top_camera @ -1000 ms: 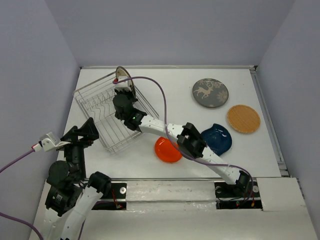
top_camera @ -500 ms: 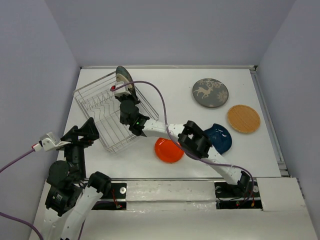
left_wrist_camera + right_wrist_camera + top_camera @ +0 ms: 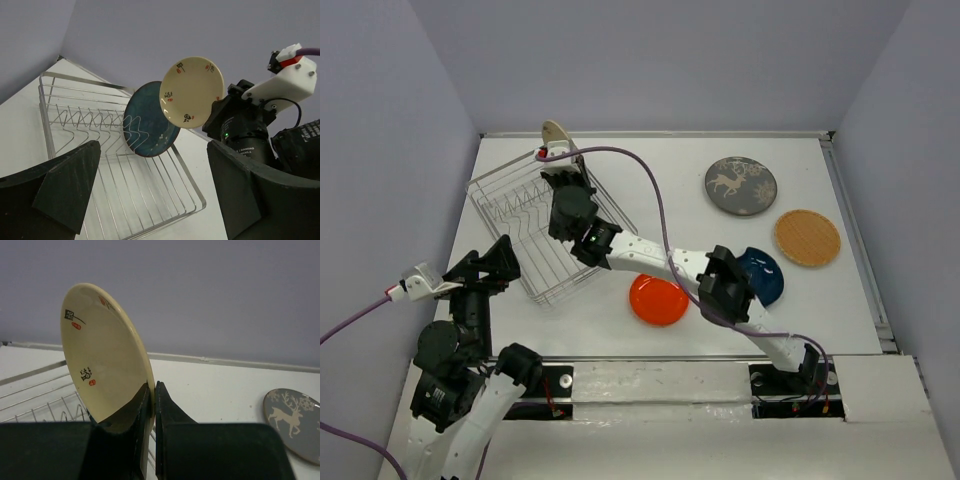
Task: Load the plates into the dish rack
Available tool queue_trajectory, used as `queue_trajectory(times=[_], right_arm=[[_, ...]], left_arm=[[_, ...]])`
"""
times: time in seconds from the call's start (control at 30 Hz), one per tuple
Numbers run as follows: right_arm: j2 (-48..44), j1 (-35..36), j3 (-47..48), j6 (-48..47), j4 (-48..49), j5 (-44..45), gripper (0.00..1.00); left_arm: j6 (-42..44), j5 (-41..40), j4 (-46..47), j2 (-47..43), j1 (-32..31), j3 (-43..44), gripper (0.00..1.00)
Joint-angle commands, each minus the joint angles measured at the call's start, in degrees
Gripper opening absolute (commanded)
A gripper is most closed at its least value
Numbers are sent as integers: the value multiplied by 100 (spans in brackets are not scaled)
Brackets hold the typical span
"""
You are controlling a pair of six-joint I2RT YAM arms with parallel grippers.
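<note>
My right gripper [image 3: 560, 163] is shut on the rim of the small cream plate [image 3: 555, 132] and holds it upright above the far corner of the dish rack [image 3: 492, 186]. In the right wrist view the fingers [image 3: 145, 405] pinch the cream plate [image 3: 100, 365] over the rack wires [image 3: 30, 390]. The left wrist view shows the cream plate [image 3: 192, 91] in the air in front of the large teal plate [image 3: 147, 122], which stands in the rack [image 3: 75, 90]. My left gripper [image 3: 485, 265] is open and empty near the rack's front corner. The orange [image 3: 657, 300], dark blue leaf-shaped [image 3: 760, 277], tan woven [image 3: 807, 237] and grey deer [image 3: 740, 185] plates lie on the table.
The right arm [image 3: 650, 260] stretches diagonally across the table from its base to the rack, above the orange plate's edge. The grey deer plate also shows in the right wrist view [image 3: 295, 420]. Walls close the table at the back and sides.
My right gripper has shifted the cream plate slightly left and toward the back above the rack. The arm has uncovered more of the orange plate. The left arm has not moved.
</note>
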Motion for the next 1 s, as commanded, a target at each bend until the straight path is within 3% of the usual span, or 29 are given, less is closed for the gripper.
queue_trajectory(times=[0.0,0.23,0.97], right_arm=[[205,51,621,369,138,349,7],[1013,51,1562,702,342,324,7],[1858,-239,1756,668,622,297,7]], left_arm=[[-59,-91,314,115,33,149,99],[-95,-285,270,37,16,166,99],[-59,-285,288,-34,-169,166,99]])
